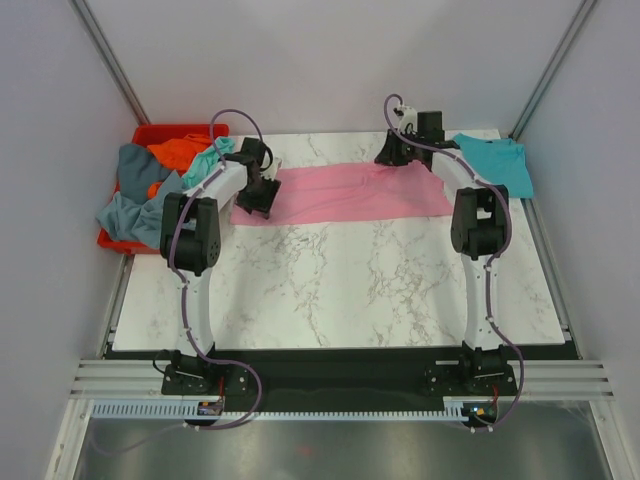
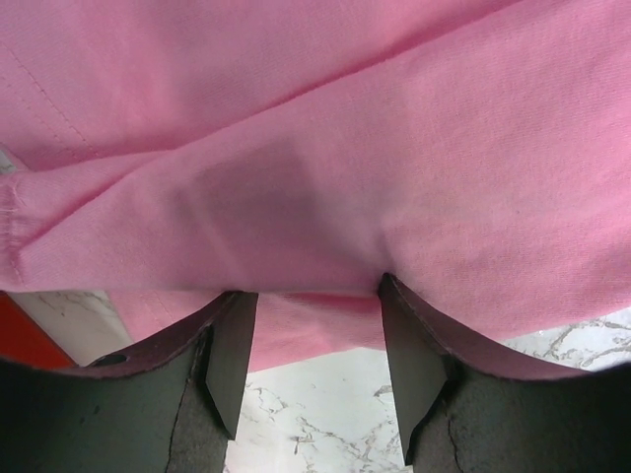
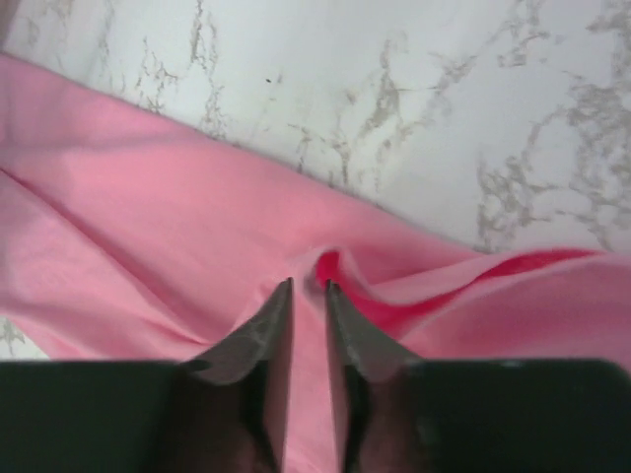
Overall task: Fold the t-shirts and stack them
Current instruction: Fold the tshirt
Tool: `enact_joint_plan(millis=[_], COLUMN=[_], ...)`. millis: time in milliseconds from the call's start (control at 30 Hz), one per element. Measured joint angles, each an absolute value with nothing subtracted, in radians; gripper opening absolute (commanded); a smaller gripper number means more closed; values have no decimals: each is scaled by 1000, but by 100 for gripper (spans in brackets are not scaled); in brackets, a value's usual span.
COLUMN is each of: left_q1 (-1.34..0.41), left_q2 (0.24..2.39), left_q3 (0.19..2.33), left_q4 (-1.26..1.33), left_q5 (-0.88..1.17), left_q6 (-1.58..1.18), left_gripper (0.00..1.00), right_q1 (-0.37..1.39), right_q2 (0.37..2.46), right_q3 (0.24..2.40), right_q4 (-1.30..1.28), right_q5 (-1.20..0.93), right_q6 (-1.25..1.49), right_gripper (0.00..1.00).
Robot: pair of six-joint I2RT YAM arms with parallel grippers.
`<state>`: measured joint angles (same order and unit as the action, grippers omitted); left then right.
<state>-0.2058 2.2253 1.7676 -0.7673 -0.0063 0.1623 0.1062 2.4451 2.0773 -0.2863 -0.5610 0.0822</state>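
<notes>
The pink t-shirt lies as a long band across the far part of the table. My left gripper is at its left end. In the left wrist view the gripper is open, its tips against the pink t-shirt, with bare table showing between the fingers. My right gripper is at the shirt's far edge. In the right wrist view the gripper is slightly open at a raised fold of the pink t-shirt. A teal t-shirt lies flat at the far right.
A red bin stands off the table's far left corner. Grey-blue, orange and mint shirts are heaped in it and spill over its side. Marble table stretches toward the arm bases.
</notes>
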Motion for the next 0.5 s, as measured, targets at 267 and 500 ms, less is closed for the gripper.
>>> enact_joint_plan(millis=[267,500], left_q1=[-222,-232], left_q2=[2191,2158], left_q3=[1721,1715], left_q4=[-753,-776], left_q5=[-29,-49], left_q6=[162,163], left_gripper=[69,83], right_q1=[175,146], right_q2=[2473,2310], right_q3=[2104,2033], right_q4=[-266,-259], right_q5=[-548,-530], right_q6=[100,89], right_gripper=[55,56])
